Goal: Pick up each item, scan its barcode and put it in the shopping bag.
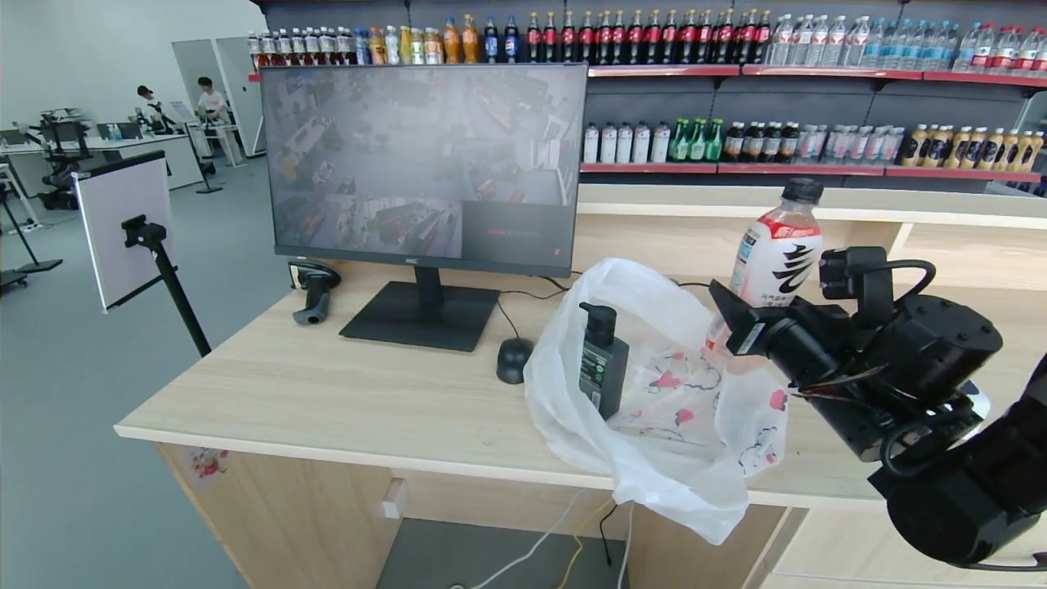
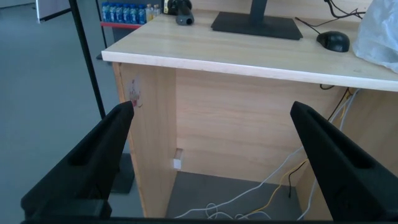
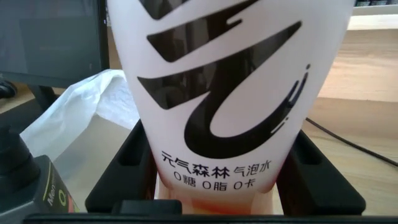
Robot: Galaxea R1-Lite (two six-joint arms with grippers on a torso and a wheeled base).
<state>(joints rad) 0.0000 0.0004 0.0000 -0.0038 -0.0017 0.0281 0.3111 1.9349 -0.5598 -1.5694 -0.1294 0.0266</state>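
Right gripper is clamped on the lower part of a drink bottle, one finger on each side of its body, and holds it in the air above the tabletop, just to the right of the shopping bag. The bottle is nearly upright: its long axis runs up and down, the dark cap on top and leaning a little toward the robot's right, the pinkish base down between the fingers. In the right wrist view the bottle turns its white label to the camera, with a bold black brush-stroke mark and two short lines of small dark characters under it; the head view adds a red band along the label's top.

The white plastic bag, printed with red and dark flowers, lies open and slumped at the tabletop's front edge. A dark pump bottle stands upright inside it, pump head up; its green and white label is too small to read.

Left gripper is held level above tabletop height in front of the counter, fingers spread wide with nothing between them.

A barcode scanner rests beside the monitor, and a mouse sits near the bag.
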